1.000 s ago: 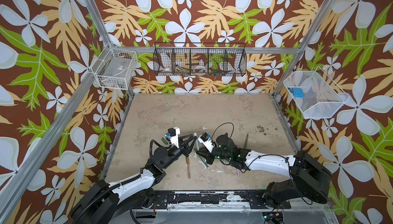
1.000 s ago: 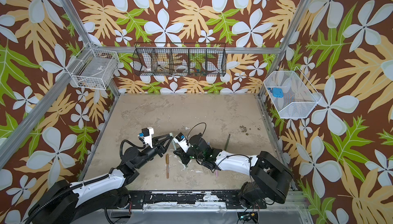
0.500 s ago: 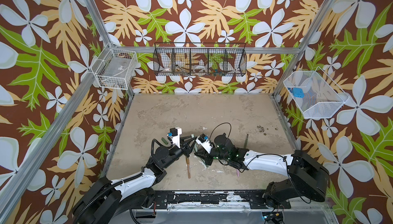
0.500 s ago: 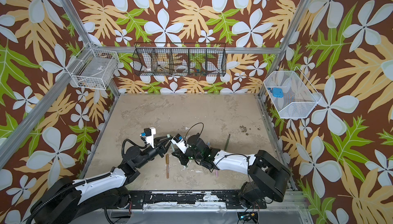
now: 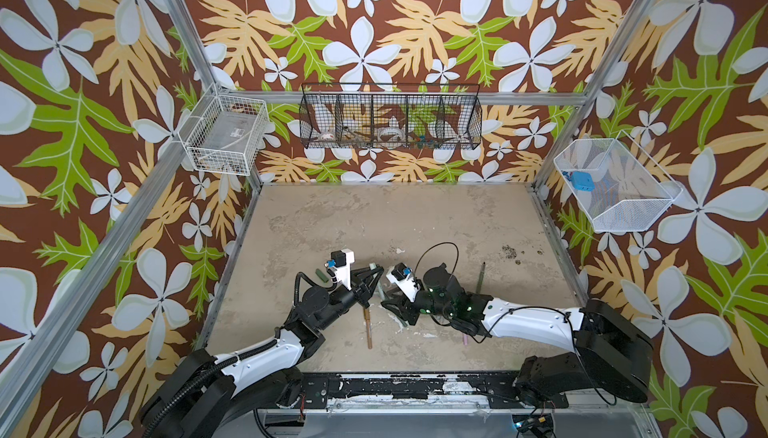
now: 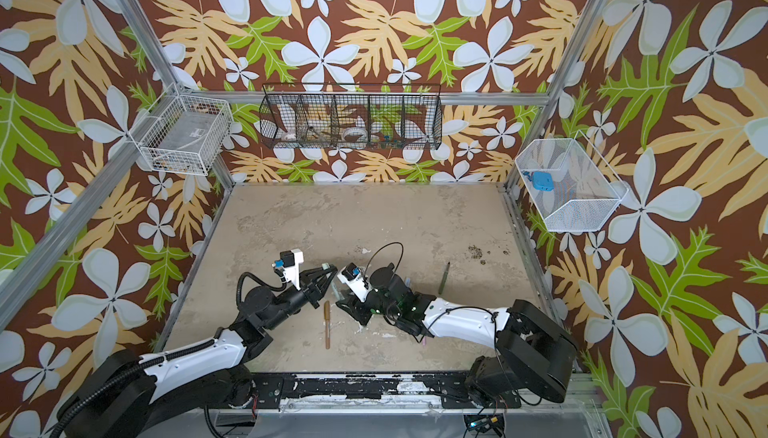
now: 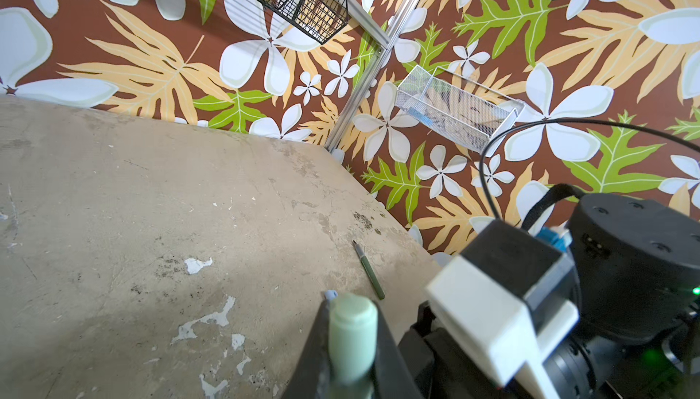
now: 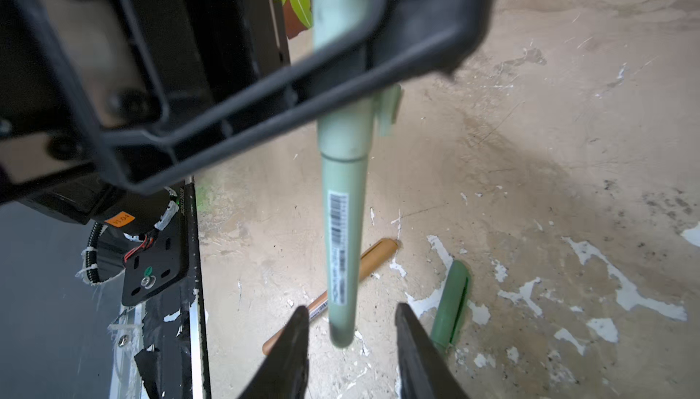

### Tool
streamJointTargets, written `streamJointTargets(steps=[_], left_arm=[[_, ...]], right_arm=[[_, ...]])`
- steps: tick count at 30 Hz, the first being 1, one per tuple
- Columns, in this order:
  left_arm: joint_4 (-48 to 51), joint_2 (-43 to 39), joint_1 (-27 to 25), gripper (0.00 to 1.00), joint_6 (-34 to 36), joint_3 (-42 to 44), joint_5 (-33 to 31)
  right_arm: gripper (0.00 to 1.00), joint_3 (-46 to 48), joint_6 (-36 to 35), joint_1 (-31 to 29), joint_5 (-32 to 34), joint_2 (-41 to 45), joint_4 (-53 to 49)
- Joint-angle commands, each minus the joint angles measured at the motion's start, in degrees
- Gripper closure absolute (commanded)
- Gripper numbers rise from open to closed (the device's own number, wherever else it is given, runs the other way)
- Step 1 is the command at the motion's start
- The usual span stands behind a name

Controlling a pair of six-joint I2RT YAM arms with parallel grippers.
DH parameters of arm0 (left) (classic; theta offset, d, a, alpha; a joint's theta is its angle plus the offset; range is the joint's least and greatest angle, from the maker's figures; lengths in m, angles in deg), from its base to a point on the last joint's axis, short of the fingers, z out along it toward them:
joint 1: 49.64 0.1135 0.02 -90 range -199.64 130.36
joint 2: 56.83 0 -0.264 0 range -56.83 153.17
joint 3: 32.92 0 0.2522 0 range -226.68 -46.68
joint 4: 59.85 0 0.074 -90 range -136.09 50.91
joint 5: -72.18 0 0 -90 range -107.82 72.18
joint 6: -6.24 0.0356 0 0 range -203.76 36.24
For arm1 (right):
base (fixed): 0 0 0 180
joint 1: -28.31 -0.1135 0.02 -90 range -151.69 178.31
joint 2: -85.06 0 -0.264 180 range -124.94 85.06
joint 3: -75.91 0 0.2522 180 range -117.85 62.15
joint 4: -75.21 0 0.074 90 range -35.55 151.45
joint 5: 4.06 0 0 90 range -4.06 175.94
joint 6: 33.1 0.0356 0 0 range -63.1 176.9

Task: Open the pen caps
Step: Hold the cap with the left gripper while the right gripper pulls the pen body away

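Left gripper [image 7: 352, 325] just clamped tight on sage cap [image 8: 342, 132]; cap still on pen [image 8: 342, 245], hanging above brown pen [image 8: 375, 257]. Right gripper [image 8: 351, 310] just let go, jaws apart around pen's end. Handover looks done, cap pull not started.

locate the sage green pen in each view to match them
In a top view: sage green pen below centre.
In a top view: the pen, same place.
Left wrist: its cap end, close up.
Right wrist: the pen lengthwise, over the brown pen.
Shared landmark: left gripper clamped on its cap.
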Motion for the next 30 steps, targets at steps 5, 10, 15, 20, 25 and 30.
streamJointTargets(steps=[5,10,15,20,25,30], left_arm=[[-9.41,1.05,0.14,1.0,-1.05,1.36,6.01],[-15.51,4.7,0.12,1.0,-3.01,1.42,10.67],[-18.65,7.24,-0.03,1.0,-4.43,1.33,12.08],[-20.29,8.2,-0.16,1.0,-4.82,1.45,12.45],[-22.83,9.7,-0.56,1.0,-5.68,1.36,13.5],[-23.93,9.78,-0.56,1.0,-5.85,1.76,13.26]], right_arm=[[0.47,7.43,6.5,4.96,-9.26,6.32,15.3],[0.49,10.0,8.2,5.73,-14.68,6.69,23.61],[0.48,10.07,10.11,5.73,-15.47,4.07,27.97],[0.52,8.73,11.79,5.75,-18.8,0.11,30.53],[0.64,8.21,13.29,5.73,-20.68,-2.97,35.85],[0.85,8.56,13.72,5.73,-21.15,-3.67,37.63]])
